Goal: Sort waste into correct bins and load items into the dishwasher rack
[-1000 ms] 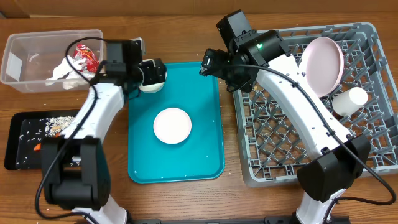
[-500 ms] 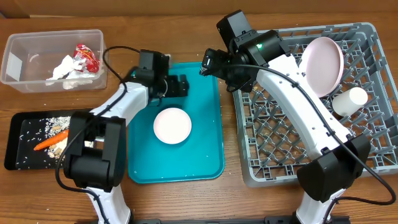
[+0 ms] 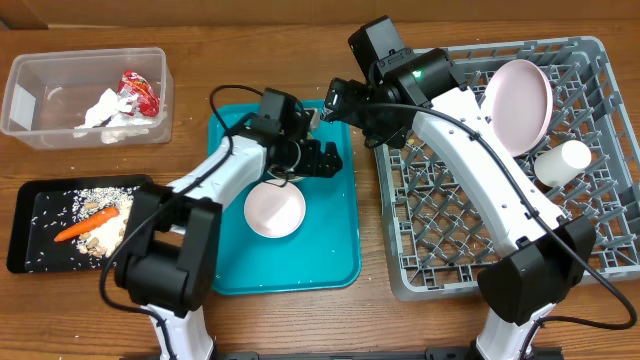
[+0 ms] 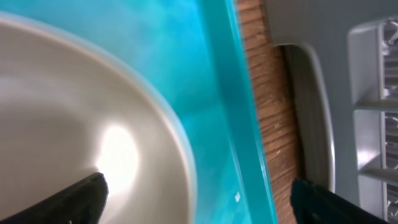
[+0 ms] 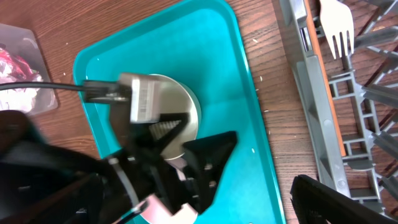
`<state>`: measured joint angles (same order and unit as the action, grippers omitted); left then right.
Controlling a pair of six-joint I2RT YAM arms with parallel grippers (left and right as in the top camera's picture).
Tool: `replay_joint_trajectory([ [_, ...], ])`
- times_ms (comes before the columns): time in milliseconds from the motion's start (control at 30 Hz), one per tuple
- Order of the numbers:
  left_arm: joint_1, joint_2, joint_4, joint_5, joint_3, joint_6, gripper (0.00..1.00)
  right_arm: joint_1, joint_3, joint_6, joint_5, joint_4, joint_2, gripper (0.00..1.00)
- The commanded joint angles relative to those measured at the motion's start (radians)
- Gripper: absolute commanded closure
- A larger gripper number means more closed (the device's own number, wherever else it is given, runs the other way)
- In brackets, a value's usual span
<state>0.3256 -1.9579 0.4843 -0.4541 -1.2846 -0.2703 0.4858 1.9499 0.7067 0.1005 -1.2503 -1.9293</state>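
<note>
A small white bowl (image 3: 275,211) sits on the teal tray (image 3: 335,250). My left gripper (image 3: 330,160) hovers open just past the bowl's far right rim. In the left wrist view the bowl (image 4: 74,124) fills the left side, and the open left gripper (image 4: 199,202) spans its rim and the tray edge. My right gripper (image 3: 333,103) stands open above the tray's top right corner, holding nothing. The dishwasher rack (image 3: 600,250) holds a plate (image 3: 518,105), a cup (image 3: 562,160) and a fork (image 5: 336,28). Tissue (image 3: 103,107) and a red wrapper (image 3: 140,90) lie in the clear tub (image 3: 40,75). A carrot (image 3: 85,227) and grains lie in the black tray (image 3: 25,230).
The left arm (image 5: 155,118) crosses the right wrist view over the teal tray (image 5: 230,74). A strip of wooden table (image 4: 273,112) separates the tray from the rack (image 4: 373,93).
My left arm has swung right from beside the clear tub to over the teal tray, near the bowl. The bowl has shifted slightly. The right arm has not moved.
</note>
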Motion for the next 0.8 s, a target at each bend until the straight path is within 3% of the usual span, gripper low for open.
replay_joint_trajectory([
  [0, -0.063, 0.117, 0.089, 0.13, -0.1, -0.007, 0.0, -0.002, 0.0, 0.004, 0.003, 0.001, 0.001, 0.0],
  [233, -0.199, 0.255, 0.233, 0.156, -0.187, -0.016, 0.0, -0.002, 0.0, 0.004, 0.003, 0.001, 0.001, 0.0],
  [367, -0.358, 0.34, 0.363, 0.314, -0.211, -0.198, 0.0, -0.002, 0.0, 0.004, 0.003, 0.001, 0.001, 0.0],
  [433, -0.464, 0.365, 0.446, 0.394, -0.211, -0.209, 0.0, -0.002, 0.0, 0.004, 0.003, 0.001, 0.001, 0.0],
  [567, -0.607, 0.359, 0.603, 0.39, -0.209, -0.232, 0.0, -0.002, 0.0, 0.004, 0.003, 0.001, 0.001, 0.0],
  [767, -0.667, 0.354, 0.65, 0.386, -0.209, -0.231, 0.0, -0.002, 0.0, 0.004, 0.003, 0.001, 0.001, 0.0],
])
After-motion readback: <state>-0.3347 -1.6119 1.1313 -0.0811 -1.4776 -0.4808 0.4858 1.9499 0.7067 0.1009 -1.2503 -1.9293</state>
